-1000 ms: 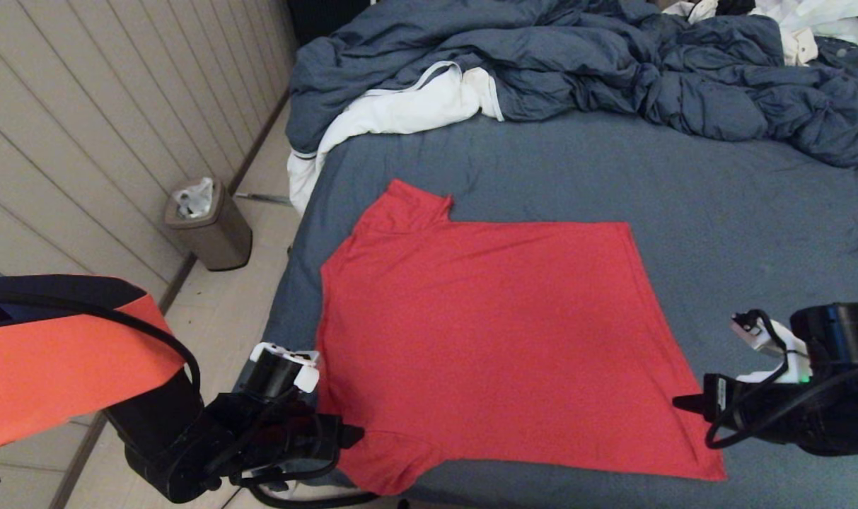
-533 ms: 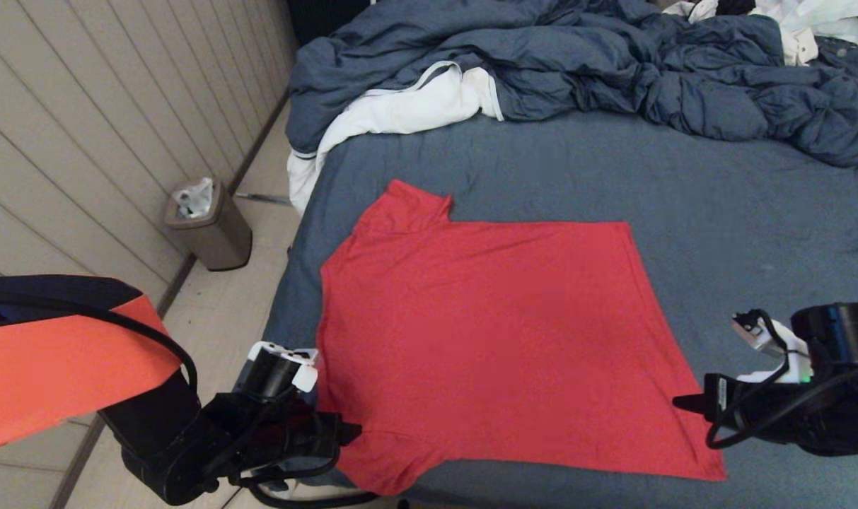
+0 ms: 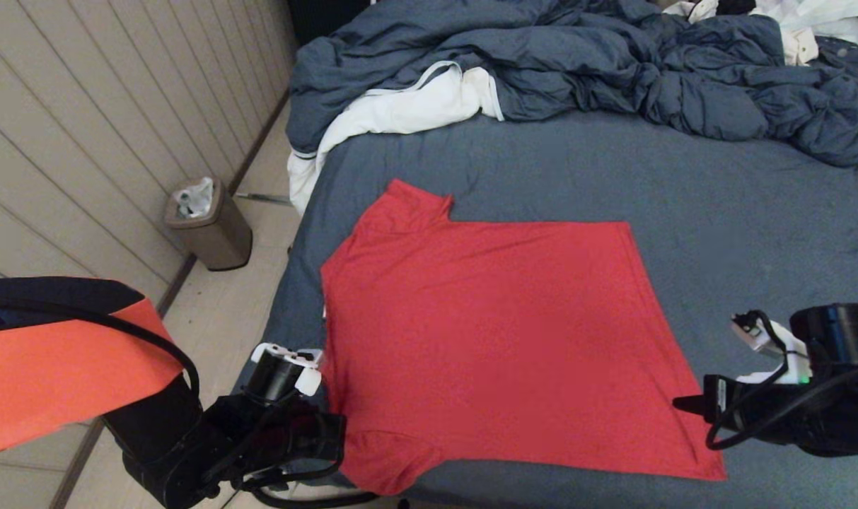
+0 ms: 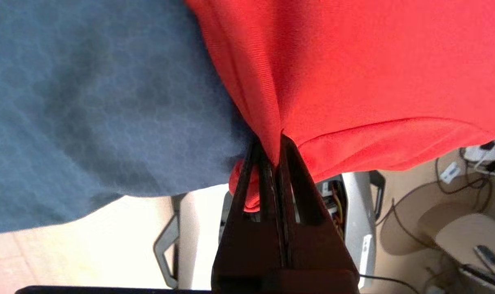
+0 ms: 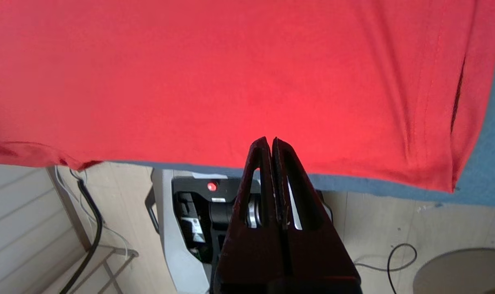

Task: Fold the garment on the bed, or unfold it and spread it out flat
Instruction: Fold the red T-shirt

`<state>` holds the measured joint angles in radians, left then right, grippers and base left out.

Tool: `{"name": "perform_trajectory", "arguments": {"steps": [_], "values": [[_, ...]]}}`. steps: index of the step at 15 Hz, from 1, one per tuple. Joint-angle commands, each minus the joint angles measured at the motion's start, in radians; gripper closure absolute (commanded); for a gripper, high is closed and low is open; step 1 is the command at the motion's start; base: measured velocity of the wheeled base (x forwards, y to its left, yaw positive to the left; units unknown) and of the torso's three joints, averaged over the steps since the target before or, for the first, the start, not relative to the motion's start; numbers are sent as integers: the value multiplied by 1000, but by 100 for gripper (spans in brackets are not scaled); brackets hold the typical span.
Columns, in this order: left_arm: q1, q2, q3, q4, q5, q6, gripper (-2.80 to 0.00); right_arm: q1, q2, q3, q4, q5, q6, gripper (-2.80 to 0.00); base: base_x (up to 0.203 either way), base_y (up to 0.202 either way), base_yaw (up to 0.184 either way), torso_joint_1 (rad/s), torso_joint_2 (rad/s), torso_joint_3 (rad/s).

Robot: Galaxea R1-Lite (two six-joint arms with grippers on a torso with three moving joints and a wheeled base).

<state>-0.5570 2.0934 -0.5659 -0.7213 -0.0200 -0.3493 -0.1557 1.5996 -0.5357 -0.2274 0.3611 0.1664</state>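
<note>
1. Head view: the garment [image 3: 492,346], a red T-shirt plain side up, lies spread flat on the near half of the bed [image 3: 719,198]. Its left edge runs close along the mattress side, and the near sleeve hangs over the corner. Bare sheet lies to the right of the hem and beyond the far edge, up to the rumpled duvet [image 3: 612,63] and a white cloth [image 3: 400,109]. On the floor to the left, by the wall, stands a waste bin [image 3: 209,226].
2. Head view, arms: the left gripper [image 3: 335,435] sits at the shirt's near-left edge by the sleeve. The right gripper [image 3: 683,404] touches the near-right part, close to the hem.
3. Left wrist view: the left gripper [image 4: 271,153] is clenched on a pinched fold of the garment's [image 4: 374,73] edge, at the mattress rim.
4. Right wrist view: the right gripper [image 5: 270,143] is closed, tips over the garment [image 5: 231,73] near its lower edge; no cloth shows between them.
</note>
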Motion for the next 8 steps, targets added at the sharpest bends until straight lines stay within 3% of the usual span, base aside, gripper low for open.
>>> {"name": "perform_trajectory", "arguments": {"steps": [1,8], "values": [[-1,-13,6,-4,0,-2,0,1,12,2,1,-3,-2,0,0,0,0,0,0,0],[-1,-33,14,-4,0,-3,0,-27,97,83,-2,-68,-130,0,0,0,0,0,0,0]]}}
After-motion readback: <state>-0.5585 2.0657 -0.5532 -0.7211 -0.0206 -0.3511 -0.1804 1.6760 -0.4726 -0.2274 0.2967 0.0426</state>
